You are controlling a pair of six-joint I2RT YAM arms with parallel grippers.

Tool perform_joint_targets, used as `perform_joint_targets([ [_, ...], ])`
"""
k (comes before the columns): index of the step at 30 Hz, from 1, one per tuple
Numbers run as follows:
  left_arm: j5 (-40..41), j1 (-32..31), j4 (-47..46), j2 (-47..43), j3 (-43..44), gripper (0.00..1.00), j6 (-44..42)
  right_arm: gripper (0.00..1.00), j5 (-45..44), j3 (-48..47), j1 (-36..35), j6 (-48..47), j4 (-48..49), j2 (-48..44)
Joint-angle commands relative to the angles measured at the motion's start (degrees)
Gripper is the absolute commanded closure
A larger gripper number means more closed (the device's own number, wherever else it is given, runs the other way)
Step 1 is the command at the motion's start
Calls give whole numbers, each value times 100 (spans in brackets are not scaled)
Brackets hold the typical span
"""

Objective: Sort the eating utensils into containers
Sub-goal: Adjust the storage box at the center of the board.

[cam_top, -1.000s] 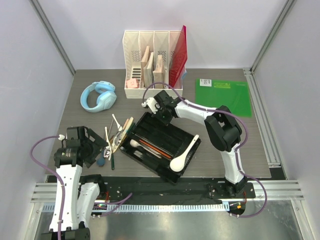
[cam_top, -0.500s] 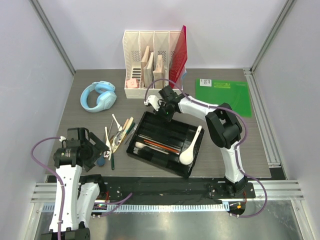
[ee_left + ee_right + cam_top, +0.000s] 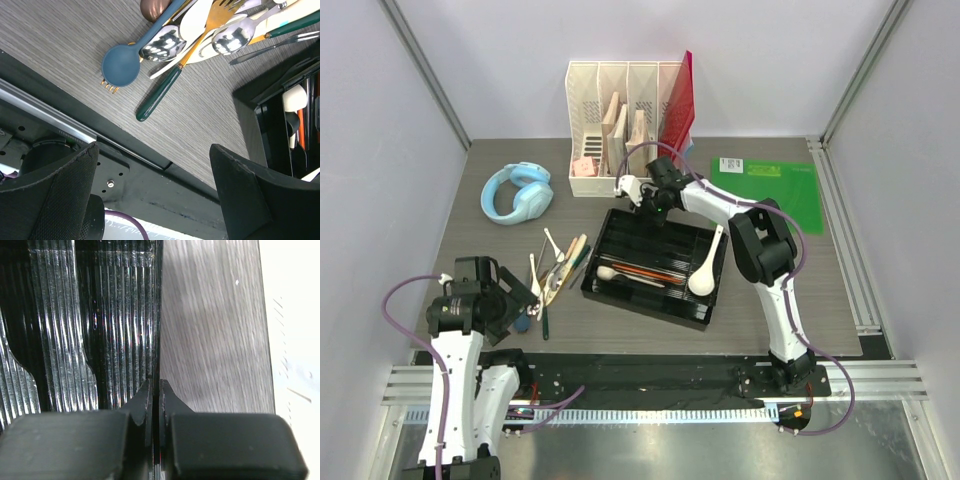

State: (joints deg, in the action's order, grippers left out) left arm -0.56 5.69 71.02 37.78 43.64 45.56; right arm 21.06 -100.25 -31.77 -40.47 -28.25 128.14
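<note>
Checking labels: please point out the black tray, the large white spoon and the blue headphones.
black tray [image 3: 645,305]: top view, near rim.
large white spoon [image 3: 711,256]: top view, handle.
blue headphones [image 3: 527,206]: top view, ear cup.

- The right tool sits at the bottom, its two black fingers pressed almost together.
- Between the tips is the thin side wall of the black tray, which runs straight up from them.
- Left of the wall is the tray's glossy ribbed floor.
- Right of the wall lies grey wood-grain desk.
- A white strip borders the far right, too blurred to identify.
</note>
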Motion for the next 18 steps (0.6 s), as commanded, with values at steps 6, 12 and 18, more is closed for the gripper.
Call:
perform_joint_targets([
  [6,-67,-16,-89,-60,-4,9,-118,99,891,-276,-338,-357,619,-8],
  [12,-111,-16,-194,-51,13,9,-109,78,900,-110,-497,-182,601,-157],
  [18,-84,-7,-448,115,145,9,-82,46,417,356,-497,232,838,-771],
])
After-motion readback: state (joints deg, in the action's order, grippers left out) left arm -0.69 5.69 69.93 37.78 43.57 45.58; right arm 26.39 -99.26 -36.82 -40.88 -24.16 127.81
